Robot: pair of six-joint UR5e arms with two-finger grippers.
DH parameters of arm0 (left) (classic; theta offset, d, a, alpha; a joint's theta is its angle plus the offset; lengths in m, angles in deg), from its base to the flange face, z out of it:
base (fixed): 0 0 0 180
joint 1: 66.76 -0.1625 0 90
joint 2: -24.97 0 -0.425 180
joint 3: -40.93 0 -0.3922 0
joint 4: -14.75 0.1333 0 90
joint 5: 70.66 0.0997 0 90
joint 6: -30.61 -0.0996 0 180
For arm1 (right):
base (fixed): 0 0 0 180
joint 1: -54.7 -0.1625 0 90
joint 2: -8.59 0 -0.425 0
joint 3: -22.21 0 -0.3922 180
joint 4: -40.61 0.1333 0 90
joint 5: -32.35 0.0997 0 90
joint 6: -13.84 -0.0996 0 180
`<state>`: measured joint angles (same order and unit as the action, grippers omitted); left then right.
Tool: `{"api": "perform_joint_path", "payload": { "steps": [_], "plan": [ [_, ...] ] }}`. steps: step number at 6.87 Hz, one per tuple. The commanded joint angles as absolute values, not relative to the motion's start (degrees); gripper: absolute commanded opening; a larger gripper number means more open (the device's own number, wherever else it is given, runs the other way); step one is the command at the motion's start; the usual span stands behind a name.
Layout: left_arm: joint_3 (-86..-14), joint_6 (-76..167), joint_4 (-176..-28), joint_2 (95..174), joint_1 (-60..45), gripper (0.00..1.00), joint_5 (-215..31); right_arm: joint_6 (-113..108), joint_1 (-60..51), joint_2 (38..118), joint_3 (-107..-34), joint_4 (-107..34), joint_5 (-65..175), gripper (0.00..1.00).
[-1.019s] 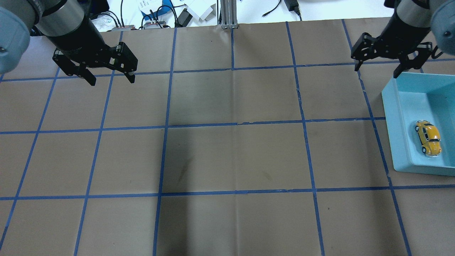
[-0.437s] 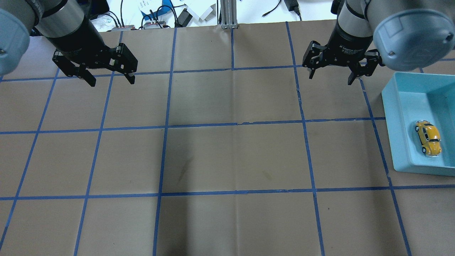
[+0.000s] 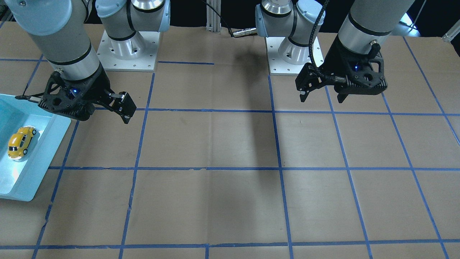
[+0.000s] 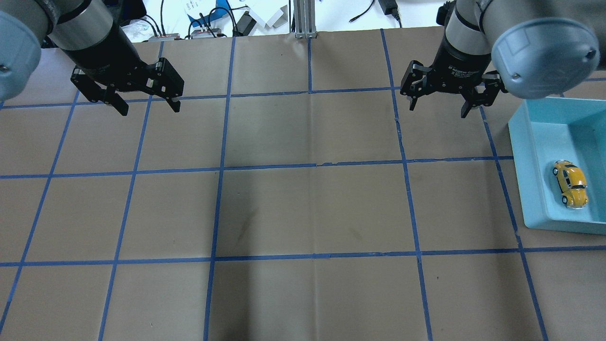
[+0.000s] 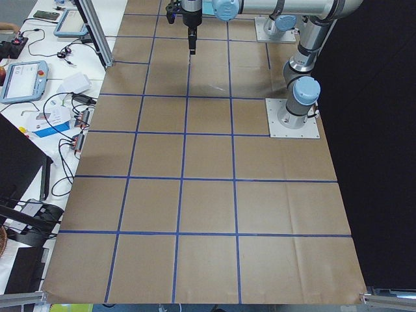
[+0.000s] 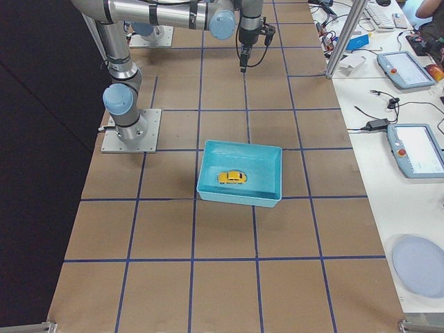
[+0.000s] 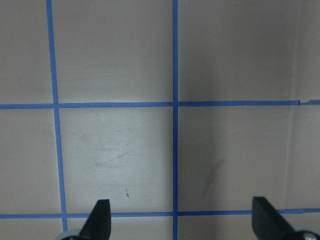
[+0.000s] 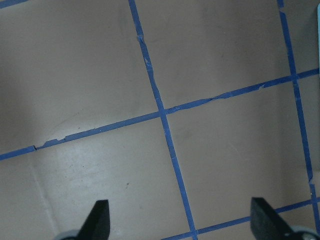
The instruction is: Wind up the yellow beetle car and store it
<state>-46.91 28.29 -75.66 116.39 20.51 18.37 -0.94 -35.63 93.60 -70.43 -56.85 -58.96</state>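
Both my grippers hang spread wide and hold nothing, the left gripper [image 4: 150,109] and the right gripper [image 4: 438,110], over blue-taped paper [image 4: 312,208]. The yellow beetle car [image 4: 570,183] sits on its wheels in the light blue bin [image 4: 534,184] at the table's right. It is well apart from the right gripper, with its long axis running near to far, slightly slanted, and I cannot tell nose from tail. Wrist cameras catch only tape lines [image 7: 175,105], while the right-end view shows the whole bin.

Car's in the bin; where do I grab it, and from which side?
I'd pinch the yellow beetle car across its door sides, coming straight down with the right end effector. It sits upright in the blue bin, both flanks clear of the walls.
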Motion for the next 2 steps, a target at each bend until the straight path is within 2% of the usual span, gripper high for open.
{"api": "perform_joint_path", "payload": {
  "steps": [1, 2],
  "plan": [
    [-46.8, 28.2, -75.6, 116.5, 20.5, 1.0, 18.4, -0.8, -35.6, 93.6, -70.7, -56.8, -59.1, 1.0],
    [-46.6, 28.4, -75.7, 116.3, 20.5, 1.0, 18.4, -0.8, -35.5, 93.5, -70.7, -56.7, -59.1, 1.0]
  ]
}}
